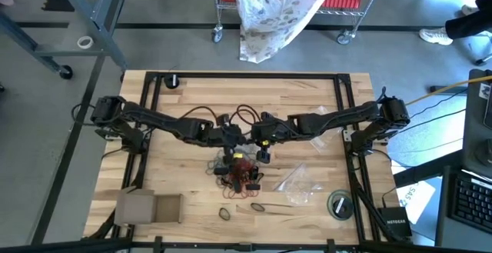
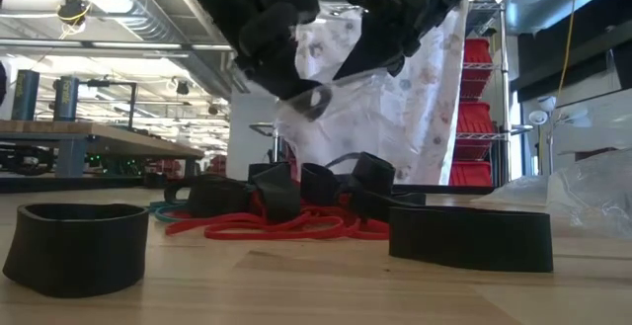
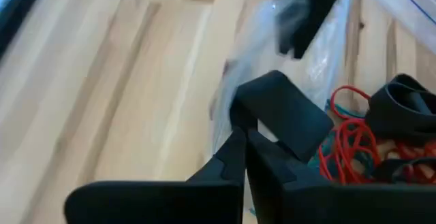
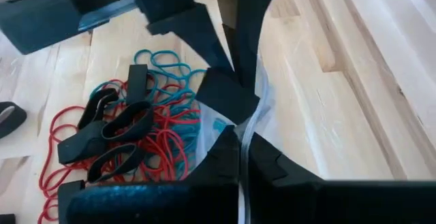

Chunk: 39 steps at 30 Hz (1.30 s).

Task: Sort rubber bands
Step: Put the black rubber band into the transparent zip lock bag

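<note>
The rubber bands lie in a heap at the table's middle: red and teal thin loops with wide black bands on top. The heap also shows in the low view. Both grippers meet just above the heap's far side. My left gripper is shut on a wide black band and my right gripper on a clear plastic bag held up between them. From above, the left gripper and the right gripper stand close together. My left gripper pinches a wide black band between its two fingers, slanting down from the table's left side. The bag is lifted off the table. My right gripper pinches the bag's film between its two fingers, slanting down from the table's right side. The film runs up from the fingertips toward the other gripper, clear of the wood.
Another clear bag lies right of the heap. Two wide black bands lie near the front edge. A cardboard box sits at the front left, a tape roll at the front right.
</note>
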Each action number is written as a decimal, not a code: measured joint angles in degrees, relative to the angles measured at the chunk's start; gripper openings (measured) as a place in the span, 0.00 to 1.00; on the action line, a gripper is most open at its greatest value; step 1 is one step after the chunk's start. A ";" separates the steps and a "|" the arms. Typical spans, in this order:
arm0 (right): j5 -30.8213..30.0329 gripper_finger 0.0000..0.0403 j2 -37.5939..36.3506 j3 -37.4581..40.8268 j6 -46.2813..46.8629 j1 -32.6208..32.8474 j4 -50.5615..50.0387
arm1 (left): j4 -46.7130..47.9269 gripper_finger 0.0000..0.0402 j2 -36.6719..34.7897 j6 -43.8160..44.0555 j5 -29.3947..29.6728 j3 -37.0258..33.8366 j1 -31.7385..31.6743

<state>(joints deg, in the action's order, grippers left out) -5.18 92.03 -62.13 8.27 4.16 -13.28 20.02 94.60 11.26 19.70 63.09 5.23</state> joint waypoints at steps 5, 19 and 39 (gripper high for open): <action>-0.21 0.00 0.00 -0.02 -0.16 0.00 -0.06 | 0.37 0.13 -0.60 1.90 -2.76 1.52 -0.01; -0.19 0.00 -0.02 -0.02 -0.31 0.00 -0.31 | 11.31 0.37 -0.71 3.23 -5.89 10.81 2.12; -0.14 0.00 -0.02 -0.02 -0.76 0.00 -0.52 | 13.59 0.33 -0.77 8.40 -7.12 7.98 13.11</action>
<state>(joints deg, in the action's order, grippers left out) -5.32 92.01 -62.15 7.51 4.16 -13.80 33.61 93.83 19.66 12.58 71.07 18.33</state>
